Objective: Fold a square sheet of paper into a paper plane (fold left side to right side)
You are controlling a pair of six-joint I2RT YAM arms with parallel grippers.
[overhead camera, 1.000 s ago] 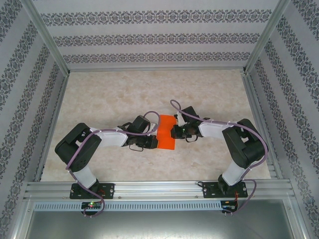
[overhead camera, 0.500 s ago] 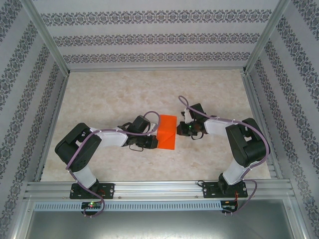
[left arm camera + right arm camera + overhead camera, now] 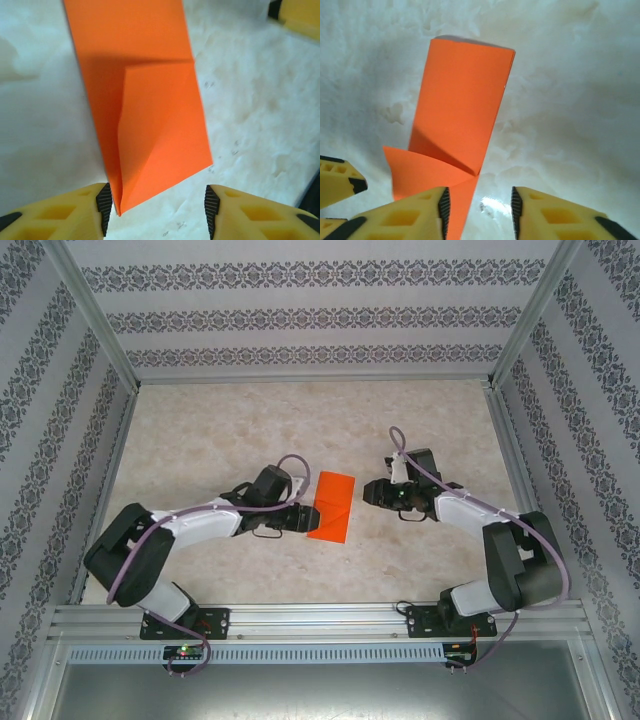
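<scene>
The square sheet of paper (image 3: 331, 506) lies on the table as a narrow bright orange rectangle with one corner flap folded over diagonally. In the left wrist view the paper (image 3: 145, 100) stretches away from me, and its near pointed corner sits just inside my left gripper (image 3: 158, 210), which is open. My left gripper (image 3: 300, 517) is at the sheet's left edge. My right gripper (image 3: 368, 492) hovers just right of the sheet, open and apart from it. In the right wrist view the paper (image 3: 462, 100) shows a raised curled flap (image 3: 425, 172) beside my right gripper (image 3: 480, 212).
The marbled beige table (image 3: 220, 430) is ringed by an aluminium frame (image 3: 300, 618) and patterned walls. A yellow finger of the right gripper (image 3: 300, 15) shows at the left wrist view's top corner. The left gripper's fingers (image 3: 340, 182) show at the right wrist view's lower left.
My right gripper has drawn back to the right, off the paper. The left arm's elbow has swung down and left, with its gripper still at the sheet's left edge.
</scene>
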